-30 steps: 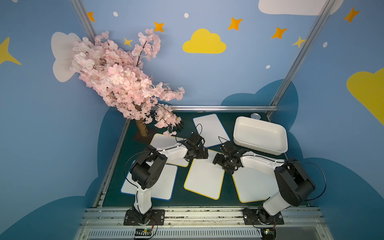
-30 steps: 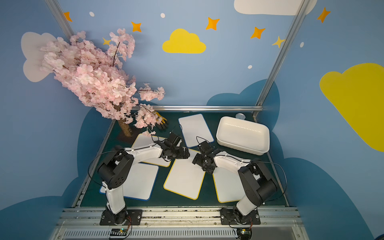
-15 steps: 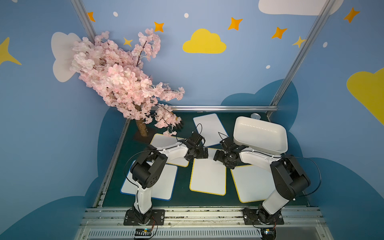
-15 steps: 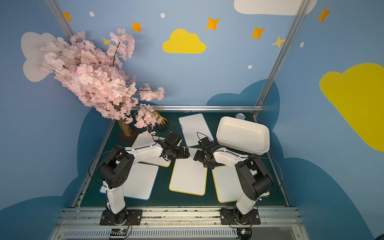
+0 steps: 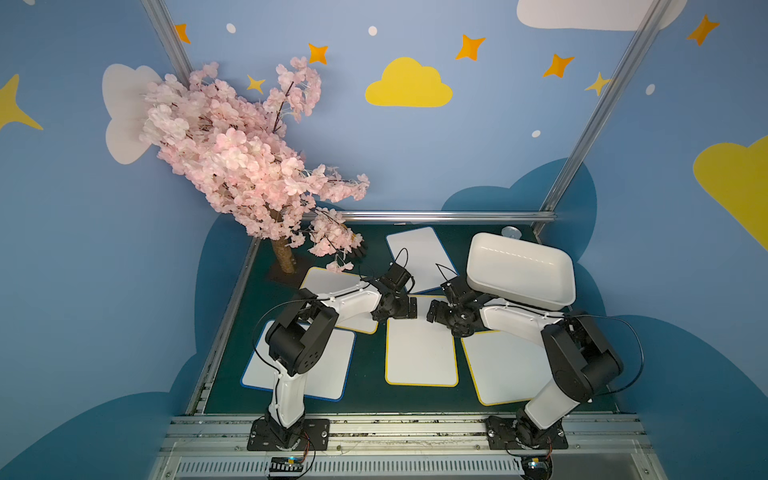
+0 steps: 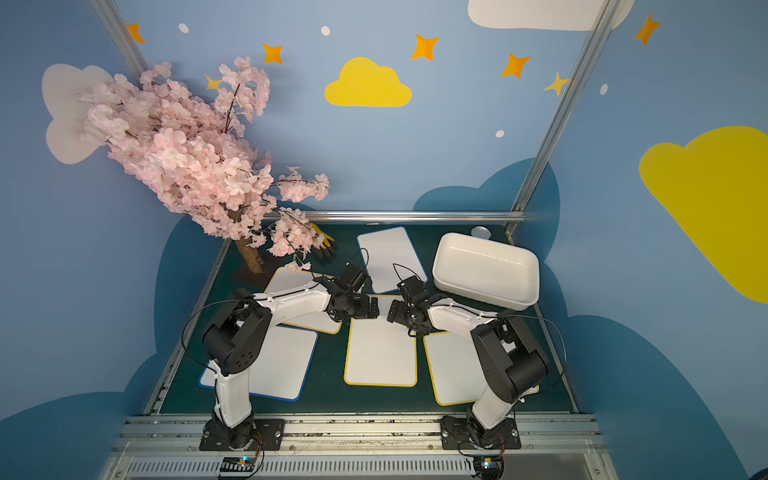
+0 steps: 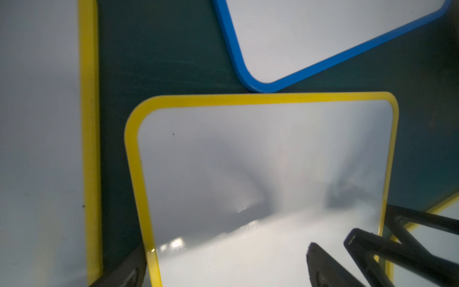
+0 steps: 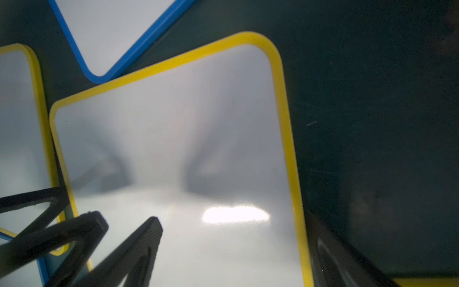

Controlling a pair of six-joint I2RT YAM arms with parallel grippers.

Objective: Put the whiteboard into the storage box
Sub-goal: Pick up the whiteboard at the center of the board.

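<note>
Whiteboard (image 5: 420, 353) with the yellow rim lies flat on the green counter (image 5: 370, 374). Its far end is directly under both tools, and the rest runs back toward the arm bases. The left tool (image 5: 409, 308) and right tool (image 5: 433, 311) hover nose to nose over that end, each spread wide and holding nothing. In the left wrist view one finger (image 7: 323, 266) hangs over the white face while its partner sits outside the yellow edge. The storage box (image 5: 515, 293) waits just beyond the right tool, on its outer side, with nothing in it. A blue-rimmed board (image 5: 417, 257) lies just ahead of both tools, its corner at the yellow edge. I'd call this the reach before the grasp. Next, I reckon, the tools must drop and catch an edge, which a flat board hardly offers, then carry it across to the box.
</note>
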